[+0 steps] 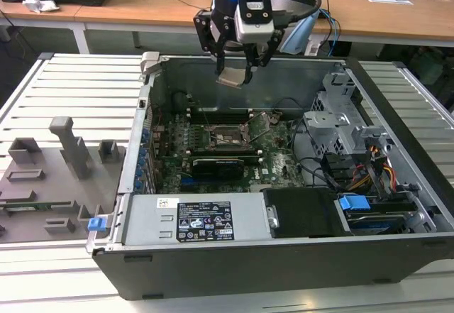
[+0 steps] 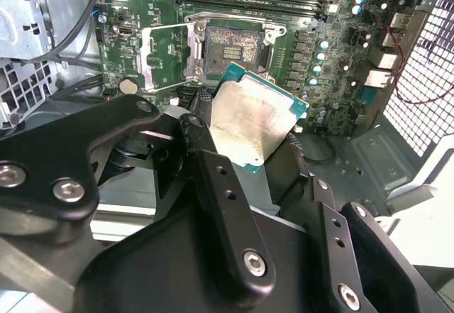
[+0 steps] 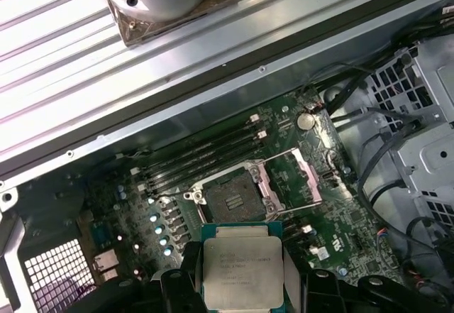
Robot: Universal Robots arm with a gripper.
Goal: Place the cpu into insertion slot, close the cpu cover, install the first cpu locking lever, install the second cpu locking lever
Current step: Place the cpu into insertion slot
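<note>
Above the open insertion slot (image 3: 230, 199), tool (image 1: 234, 76) clamped on the cpu (image 2: 255, 125), cpu cover (image 3: 310, 177) raised

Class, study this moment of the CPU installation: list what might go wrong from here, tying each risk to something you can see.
1. The end effector grips the cpu by its edges, well above the green board; a slip could drop it onto the components.
2. In the second wrist view the cpu looks tilted; it might meet the insertion slot crooked and harm its contacts.
3. The cpu cover stands open beside the slot; the end effector may catch it.
</note>
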